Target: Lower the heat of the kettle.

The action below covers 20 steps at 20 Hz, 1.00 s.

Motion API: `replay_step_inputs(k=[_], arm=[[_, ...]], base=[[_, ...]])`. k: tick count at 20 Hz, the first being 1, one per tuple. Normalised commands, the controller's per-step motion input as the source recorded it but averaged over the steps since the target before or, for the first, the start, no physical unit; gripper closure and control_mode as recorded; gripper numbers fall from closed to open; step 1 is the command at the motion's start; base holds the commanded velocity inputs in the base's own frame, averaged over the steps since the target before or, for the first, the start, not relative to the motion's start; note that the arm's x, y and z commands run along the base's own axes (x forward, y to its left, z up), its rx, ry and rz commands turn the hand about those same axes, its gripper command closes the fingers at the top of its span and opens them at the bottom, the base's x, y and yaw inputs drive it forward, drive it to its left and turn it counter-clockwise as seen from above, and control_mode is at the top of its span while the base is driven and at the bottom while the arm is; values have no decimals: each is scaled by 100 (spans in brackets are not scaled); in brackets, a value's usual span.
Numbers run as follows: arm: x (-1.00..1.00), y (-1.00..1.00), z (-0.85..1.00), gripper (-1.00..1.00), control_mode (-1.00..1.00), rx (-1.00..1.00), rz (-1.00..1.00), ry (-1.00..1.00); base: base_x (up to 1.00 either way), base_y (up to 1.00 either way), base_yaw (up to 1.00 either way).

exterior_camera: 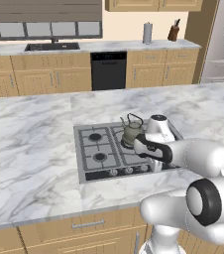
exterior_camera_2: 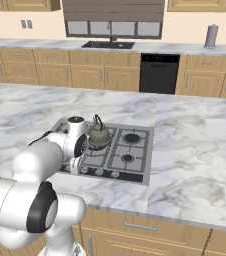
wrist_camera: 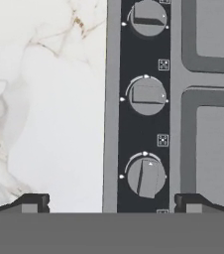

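Marble counters ran through the wood-cabinet kitchen, and the island point(exterior_camera: 34, 149) carried a grey cooktop point(exterior_camera: 96, 149) set into its near half. On the cooktop, the kettle point(exterior_camera: 132, 130) stood upright on the centre burner, its thin wire handle arched above the lid; from the right base camera the same kettle point(exterior_camera_2: 98, 135) sat on the cooktop's centre burner, just beyond the robot's wrist. Along the cooktop's front edge ran a dark strip of control knobs point(exterior_camera: 129, 170). The white arm bent low over that edge, its hand pointing down at the knob strip. From the hand camera, the gripper point(wrist_camera: 112, 203) hung above the strip with its jaws spread wide, one fingertip point(wrist_camera: 32, 202) over the marble beside the cooktop and the other over the steel past the strip, holding nothing. Three round knobs showed in a row between them: the nearest knob point(wrist_camera: 145, 176) had its grip bar turned roughly along the strip, while the middle knob point(wrist_camera: 147, 95) and the far knob point(wrist_camera: 148, 18) had theirs set across it. Behind the island, well beyond the cooktop, a black dishwasher point(exterior_camera: 108, 70) sat in the back run of cabinets beside a sink point(exterior_camera: 52, 47).
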Motion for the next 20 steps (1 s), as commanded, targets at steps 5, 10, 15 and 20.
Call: replay_step_inputs(k=[5,10,15,20], arm=[[0,3,-6,-100,-100,0,0,0],[0,3,-2,-100,-100,0,0,0],[0,0,-7,-100,-100,0,0,0],[0,0,-6,-100,-100,0,0,0]], base=[[0,0,0],[0,0,0],[0,0,0],[0,0,0]])
